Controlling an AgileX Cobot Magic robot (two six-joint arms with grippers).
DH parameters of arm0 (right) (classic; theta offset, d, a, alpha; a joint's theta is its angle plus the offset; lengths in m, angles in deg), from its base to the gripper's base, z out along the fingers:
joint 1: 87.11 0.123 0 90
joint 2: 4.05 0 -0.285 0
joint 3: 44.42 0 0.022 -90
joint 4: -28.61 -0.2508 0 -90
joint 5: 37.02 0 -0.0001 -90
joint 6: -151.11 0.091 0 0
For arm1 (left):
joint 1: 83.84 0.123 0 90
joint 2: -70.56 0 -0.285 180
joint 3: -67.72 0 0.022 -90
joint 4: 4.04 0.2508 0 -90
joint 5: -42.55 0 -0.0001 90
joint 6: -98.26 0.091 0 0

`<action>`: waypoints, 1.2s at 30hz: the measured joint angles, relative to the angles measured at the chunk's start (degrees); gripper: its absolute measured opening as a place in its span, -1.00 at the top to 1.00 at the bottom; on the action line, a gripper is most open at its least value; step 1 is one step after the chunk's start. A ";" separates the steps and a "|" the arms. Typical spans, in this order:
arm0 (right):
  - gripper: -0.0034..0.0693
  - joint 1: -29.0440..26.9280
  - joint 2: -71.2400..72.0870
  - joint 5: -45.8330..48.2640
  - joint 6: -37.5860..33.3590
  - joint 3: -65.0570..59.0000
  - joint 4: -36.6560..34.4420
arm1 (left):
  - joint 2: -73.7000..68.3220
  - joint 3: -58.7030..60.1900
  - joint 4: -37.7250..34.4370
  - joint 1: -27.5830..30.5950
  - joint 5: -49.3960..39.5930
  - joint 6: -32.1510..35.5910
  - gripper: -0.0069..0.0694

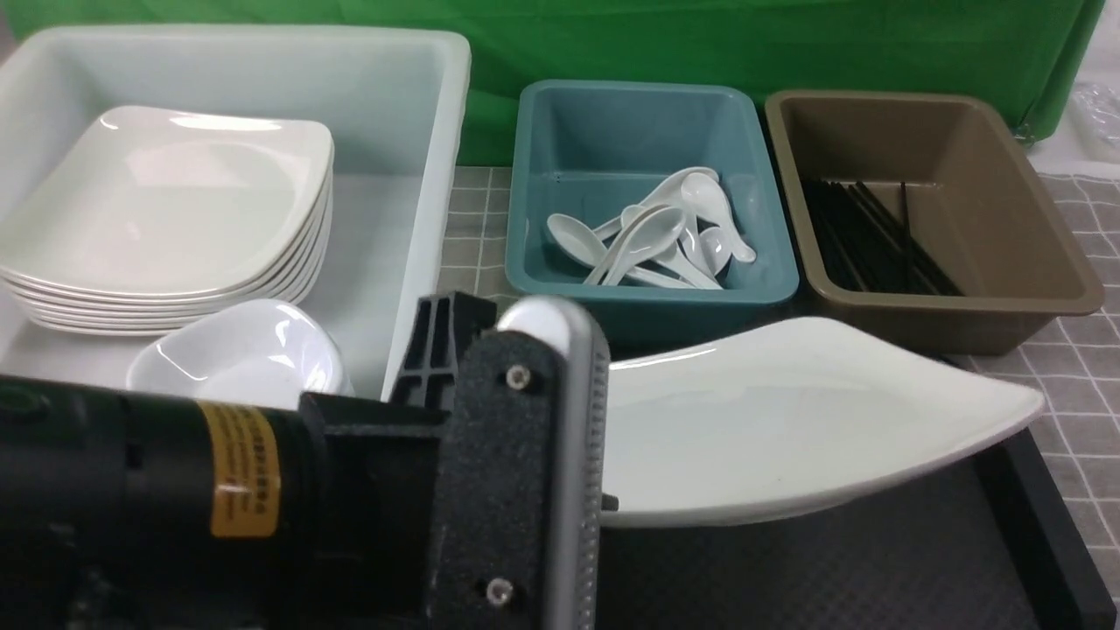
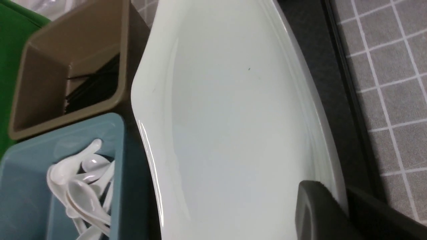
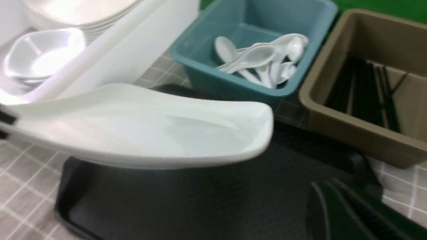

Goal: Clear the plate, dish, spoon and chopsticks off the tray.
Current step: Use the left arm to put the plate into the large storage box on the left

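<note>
The large white plate (image 1: 787, 420) hangs tilted above the black tray (image 1: 875, 569). My left gripper (image 1: 602, 500) is shut on its left rim. In the left wrist view one finger lies on the plate (image 2: 233, 116) and the other under its edge, with the left gripper (image 2: 340, 200) pinching the rim. My right gripper (image 3: 337, 200) is shut with nothing in it, held high, above the height of my left gripper. It is out of the front view. A small white dish (image 1: 245, 350) sits in the white bin. White spoons (image 1: 656, 236) lie in the teal bin and black chopsticks (image 1: 875, 236) in the brown bin.
The white bin (image 1: 420, 175) at the back left holds a stack of square plates (image 1: 166, 219). The teal bin (image 1: 525, 219) and the brown bin (image 1: 1032, 227) stand just behind the tray. A grey checked cloth (image 1: 1085, 367) covers the table, with a green backdrop behind.
</note>
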 joint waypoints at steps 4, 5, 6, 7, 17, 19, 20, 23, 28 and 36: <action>0.84 0.00 0.00 -0.55 1.12 0.00 0.59 | 0.80 -4.52 9.05 1.86 -0.40 -10.92 0.74; 0.84 0.00 0.00 -0.82 1.84 0.00 0.64 | 0.80 -5.91 11.84 2.82 -0.53 -13.67 0.74; 0.84 0.00 0.00 -0.94 2.68 0.00 0.70 | 0.80 -7.10 15.61 4.41 -0.68 -16.92 0.74; 0.84 0.00 -0.19 -1.28 3.68 0.11 0.70 | 0.39 -8.30 20.13 7.32 -0.83 -20.41 0.74; 0.84 0.00 -4.27 -5.15 0.73 0.46 -0.52 | -13.07 -10.86 34.60 34.12 -0.20 -26.01 0.74; 0.84 0.00 -4.51 -5.15 -0.01 0.46 -1.01 | -16.68 -10.91 35.79 37.46 -0.26 -27.23 0.74; 0.84 0.00 -4.57 -5.15 -0.33 0.46 -1.16 | -18.55 -11.00 36.53 38.36 -0.51 -27.94 0.74; 0.84 0.00 -4.57 -5.09 -1.83 0.46 -1.33 | -23.43 -12.44 39.87 40.14 -0.96 -31.92 0.73; 0.84 0.00 -4.57 -4.88 -2.23 0.55 -1.39 | -29.83 -16.22 44.38 40.66 -2.60 -36.32 0.73; 0.84 0.00 -4.57 -3.93 -2.30 0.55 -1.63 | -36.27 -18.34 46.44 40.66 -4.17 -37.40 0.74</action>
